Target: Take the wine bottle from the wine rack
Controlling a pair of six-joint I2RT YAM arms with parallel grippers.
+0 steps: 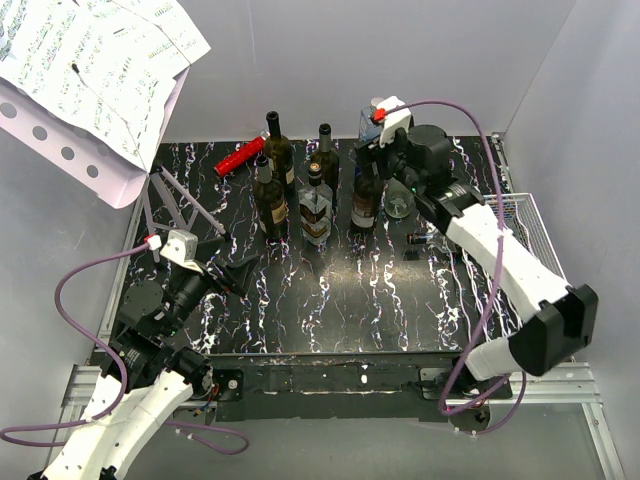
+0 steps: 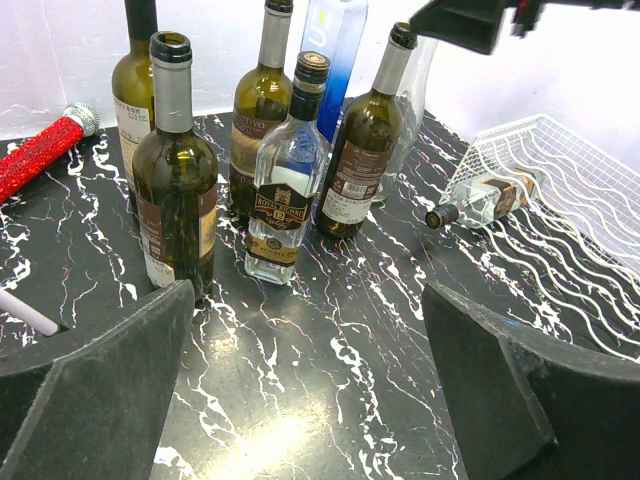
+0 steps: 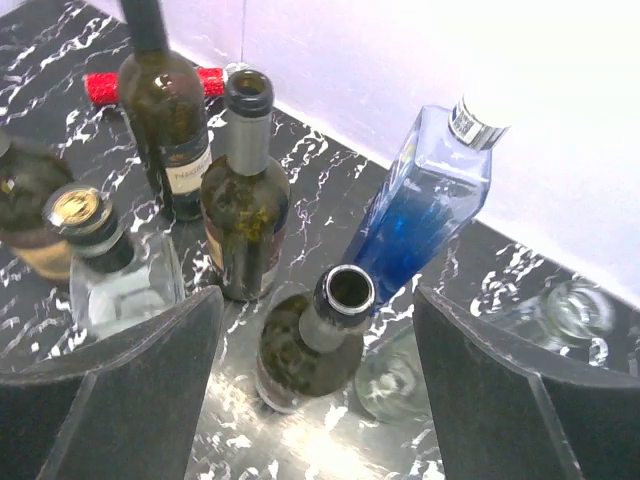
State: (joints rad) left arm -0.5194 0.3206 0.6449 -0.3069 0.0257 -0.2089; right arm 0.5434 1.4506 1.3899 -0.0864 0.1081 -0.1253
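Note:
The white wire wine rack (image 1: 535, 228) lies at the table's right edge and shows in the left wrist view (image 2: 570, 175). A small clear bottle (image 2: 482, 199) lies at its near edge, cap poking onto the table. A green wine bottle with a grey foil neck (image 1: 365, 203) stands upright on the black marbled table, also in the left wrist view (image 2: 358, 165) and right wrist view (image 3: 310, 345). My right gripper (image 3: 318, 300) is open just above this bottle's open mouth, fingers either side, not touching; it shows from above (image 1: 378, 152). My left gripper (image 1: 238, 272) is open and empty, well above the table (image 2: 308, 295).
Several other bottles stand in a cluster at the back middle (image 1: 272, 195). A blue bottle (image 3: 432, 195) and an upright clear glass (image 3: 392, 378) bottle stand close beside the green bottle. A red glittery cylinder (image 1: 240, 157) lies at the back left. A music stand with sheets (image 1: 95, 70) overhangs the left.

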